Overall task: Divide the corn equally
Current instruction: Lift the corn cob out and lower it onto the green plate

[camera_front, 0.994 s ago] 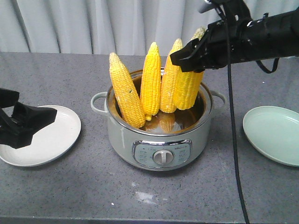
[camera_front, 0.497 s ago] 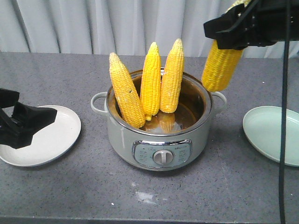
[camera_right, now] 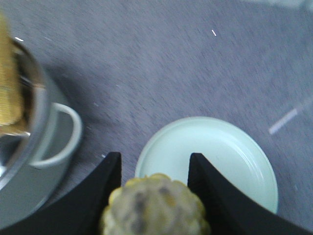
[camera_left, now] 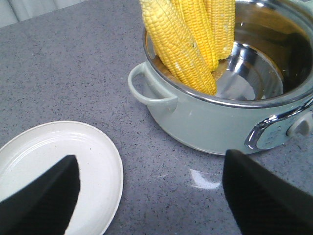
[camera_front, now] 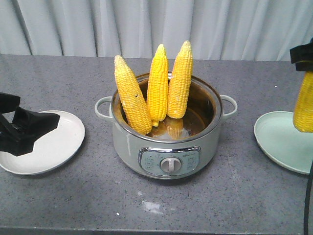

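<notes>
Your right pincer (camera_right: 154,162) is closed on one cob (camera_front: 303,107), which hangs upright over the pale green plate (camera_front: 276,139) at the right of the bench (camera_front: 220,200). The front view cuts off most of that pincer and the cob's right side at the frame edge. The wrist view shows only the cob's blurred butt end between the two fingers (camera_right: 100,196). You can't judge whether its lower end touches the plate. The other three cobs (camera_front: 157,85) stand tips-up in the pot (camera_front: 164,142) mid-bench, their bases partly hidden by its wall. Your left pincer (camera_left: 151,160) is spread wide and holds nothing. It hovers over the white plate (camera_front: 61,142) and covers that plate's left part in the front view.
</notes>
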Robot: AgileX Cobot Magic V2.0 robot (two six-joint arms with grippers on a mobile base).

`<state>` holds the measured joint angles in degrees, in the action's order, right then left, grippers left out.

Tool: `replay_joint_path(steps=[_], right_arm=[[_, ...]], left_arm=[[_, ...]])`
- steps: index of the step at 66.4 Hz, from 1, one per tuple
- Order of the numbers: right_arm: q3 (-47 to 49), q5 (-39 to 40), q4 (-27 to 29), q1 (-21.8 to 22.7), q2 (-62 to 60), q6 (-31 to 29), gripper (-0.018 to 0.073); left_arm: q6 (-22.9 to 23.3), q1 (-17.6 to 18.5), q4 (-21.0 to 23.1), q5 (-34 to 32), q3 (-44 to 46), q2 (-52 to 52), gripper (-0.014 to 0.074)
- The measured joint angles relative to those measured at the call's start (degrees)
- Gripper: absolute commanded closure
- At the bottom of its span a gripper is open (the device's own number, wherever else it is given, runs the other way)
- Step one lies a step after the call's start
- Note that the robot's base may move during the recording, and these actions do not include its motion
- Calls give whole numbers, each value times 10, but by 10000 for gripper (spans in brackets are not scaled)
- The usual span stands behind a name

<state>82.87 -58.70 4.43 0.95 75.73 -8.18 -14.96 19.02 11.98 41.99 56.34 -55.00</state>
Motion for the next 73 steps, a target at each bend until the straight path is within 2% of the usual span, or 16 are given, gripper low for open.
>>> replay_joint_path(steps=[12, 23, 34, 49, 73], right_arm=[[0, -41, 0, 61, 53, 3, 314], [0, -56, 0, 91, 106, 3, 314], [5, -61, 3, 98, 149, 1, 314], [82, -118, 8, 98, 226, -5, 314], [153, -123, 10, 98, 314, -6, 314]], left_arm=[[0, 0, 0, 0, 0, 0, 17], [0, 0, 0, 0, 0, 0, 17], [0, 0, 0, 0, 0, 0, 17], [0, 0, 0, 0, 0, 0, 17], [0, 0, 0, 0, 0, 0, 17]])
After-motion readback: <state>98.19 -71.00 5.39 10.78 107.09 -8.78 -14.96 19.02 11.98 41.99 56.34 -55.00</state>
